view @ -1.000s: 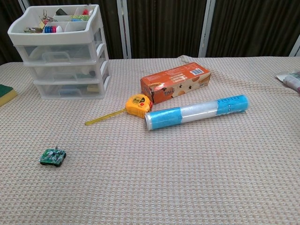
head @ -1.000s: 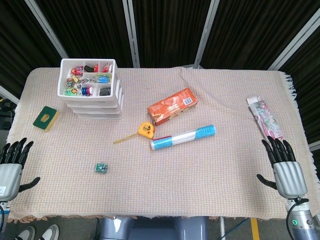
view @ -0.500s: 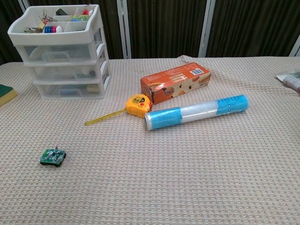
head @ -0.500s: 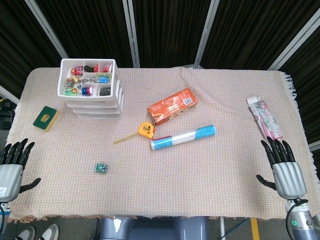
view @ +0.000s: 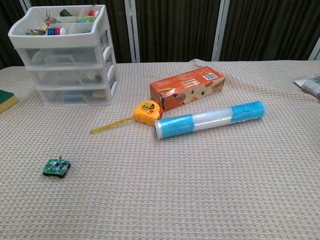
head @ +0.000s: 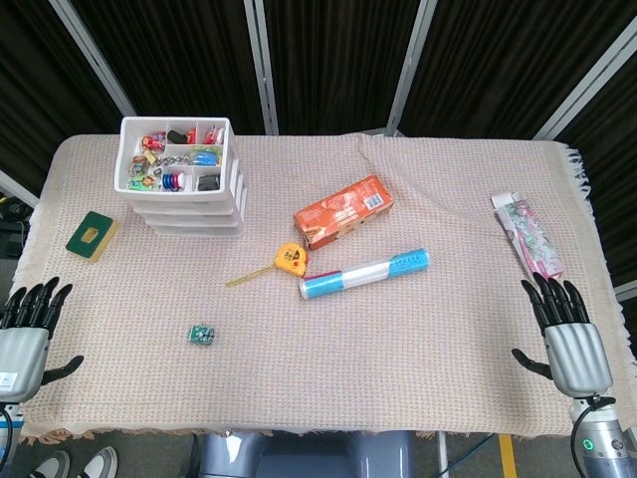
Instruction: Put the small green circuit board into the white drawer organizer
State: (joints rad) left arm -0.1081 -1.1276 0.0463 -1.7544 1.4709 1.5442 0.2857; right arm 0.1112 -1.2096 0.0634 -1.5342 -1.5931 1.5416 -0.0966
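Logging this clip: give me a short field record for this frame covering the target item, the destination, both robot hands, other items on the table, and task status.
target: small green circuit board, lying on the cloth at front left, untouched
destination: white drawer organizer, back left, top tray divided and holding small items
left robot hand: open, at the front left table edge, holding nothing
right robot hand: open, at the front right edge, holding nothing
other items: orange box, yellow tape measure, blue and white tube, green sponge, printed packet
status: board not yet picked up

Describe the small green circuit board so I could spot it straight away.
Start at the white plastic drawer organizer at the table's far left. Come toward the near edge, past the yellow tape measure. The small green circuit board lies alone on bare cloth, the tiniest thing there.
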